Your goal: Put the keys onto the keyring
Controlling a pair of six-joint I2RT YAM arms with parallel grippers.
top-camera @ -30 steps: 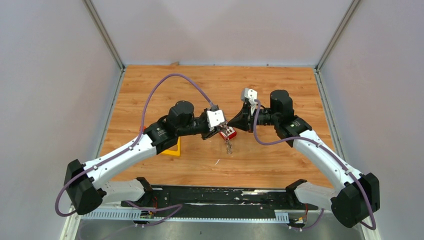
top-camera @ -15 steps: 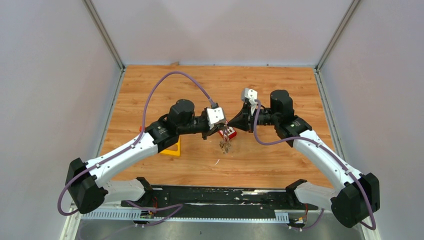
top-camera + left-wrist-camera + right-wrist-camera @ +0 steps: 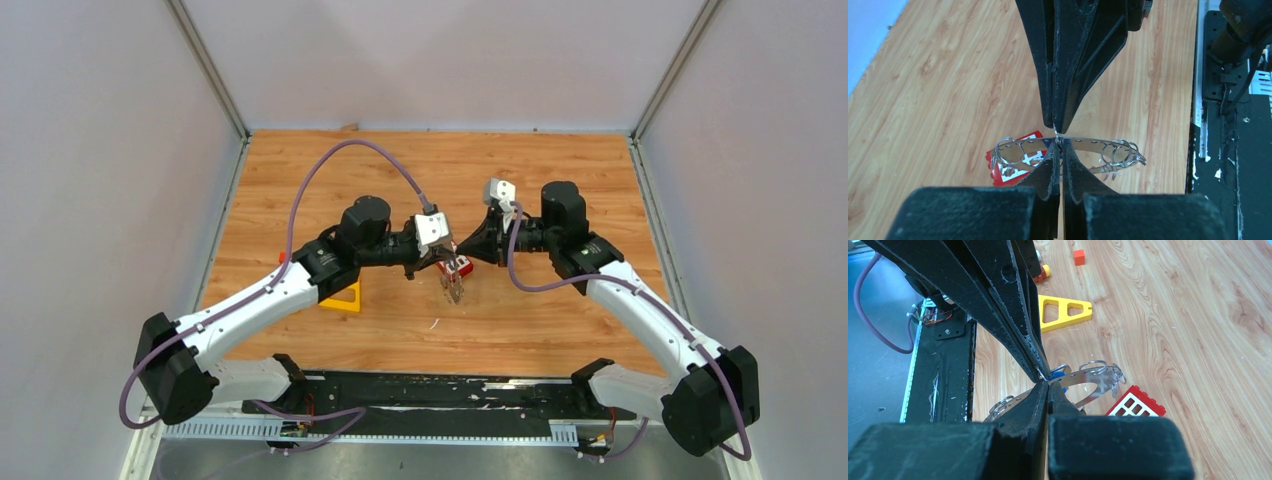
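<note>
The keyring (image 3: 1093, 142) is a thin grey metal band with holes and several small wire rings. It hangs above the table between my two grippers, which meet tip to tip. My left gripper (image 3: 1058, 145) is shut on its rim. My right gripper (image 3: 1048, 384) is shut on the same spot from the other side, seen from above at the right gripper (image 3: 459, 257). A blue key head (image 3: 1058, 375) shows right at the pinch point, mostly hidden by the fingers. The black-headed key is out of view.
A red block with white squares (image 3: 1136, 401) lies on the wood just under the keyring (image 3: 454, 288). A yellow triangular frame (image 3: 1063, 311) lies to the left. Small orange bits (image 3: 1078, 257) sit farther off. The black base rail (image 3: 1228, 125) runs along the near edge.
My left gripper has shut its jaws at the keyring's rim. The keyring, which hung straight down from the right gripper, still hangs below the fingertips. The right arm has barely moved.
</note>
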